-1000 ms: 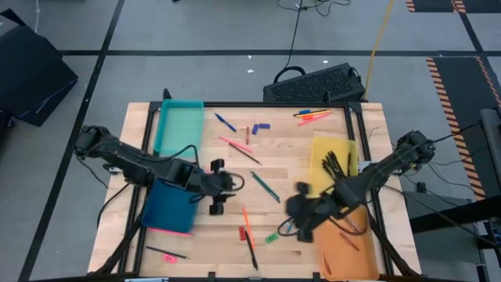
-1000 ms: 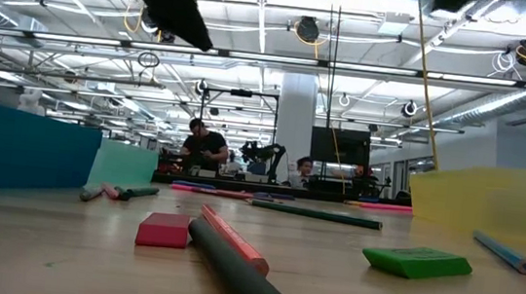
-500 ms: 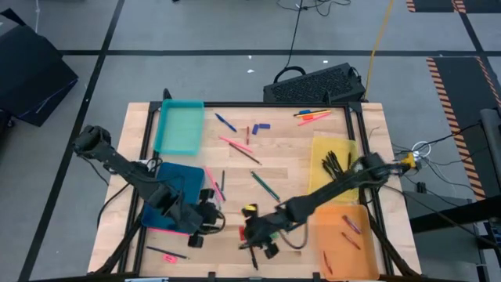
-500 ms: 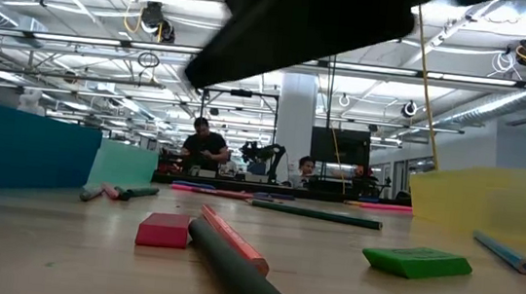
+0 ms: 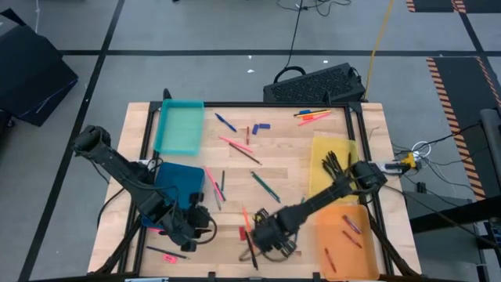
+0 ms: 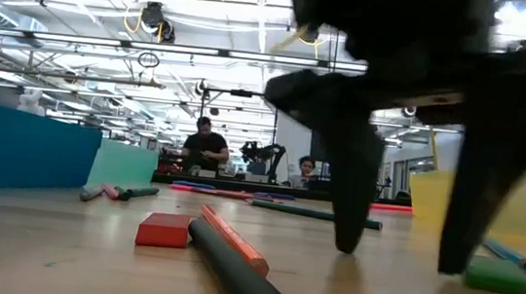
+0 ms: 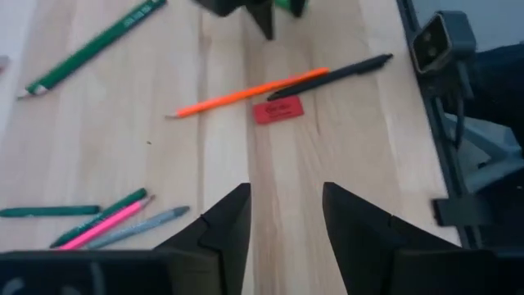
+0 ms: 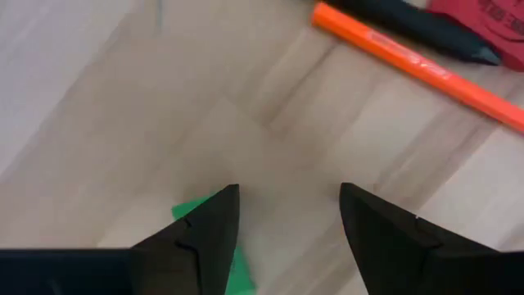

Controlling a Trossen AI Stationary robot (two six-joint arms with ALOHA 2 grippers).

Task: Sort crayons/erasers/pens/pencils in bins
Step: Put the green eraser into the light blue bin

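1. The right gripper point(image 6: 398, 259) stands low over the near middle of the table, fingers spread apart with their tips at or just above the wood and nothing between them.
2. A green eraser point(image 6: 499, 278) lies just beside one of its fingertips point(image 8: 214, 215), partly tucked under that finger in the right wrist view, and is not gripped.
3. A little beyond the right gripper lie an orange pencil point(image 8: 417, 64), a black pen point(image 8: 409, 24) and a red eraser point(image 8: 491, 20), close together; in the low view the red eraser point(image 6: 163, 230) sits beside the two long sticks.
4. Off to the side of the right gripper is the orange bin point(image 5: 356, 254), holding a few short crayons point(image 5: 350, 226), with the yellow bin point(image 5: 350, 150) past it holding dark pens.
5. The left gripper point(image 7: 282, 217) hovers above the near left part of the table, fingers parted and empty.
6. Ahead of it lie the same red eraser, orange pencil and black pen; to one side lie a green pencil point(image 7: 90, 47) and a bunch of green, pink and grey sticks point(image 7: 119, 220).
7. The dark blue bin point(image 5: 174, 188) is right by the left gripper, and the teal bin point(image 5: 180, 129) lies farther off.
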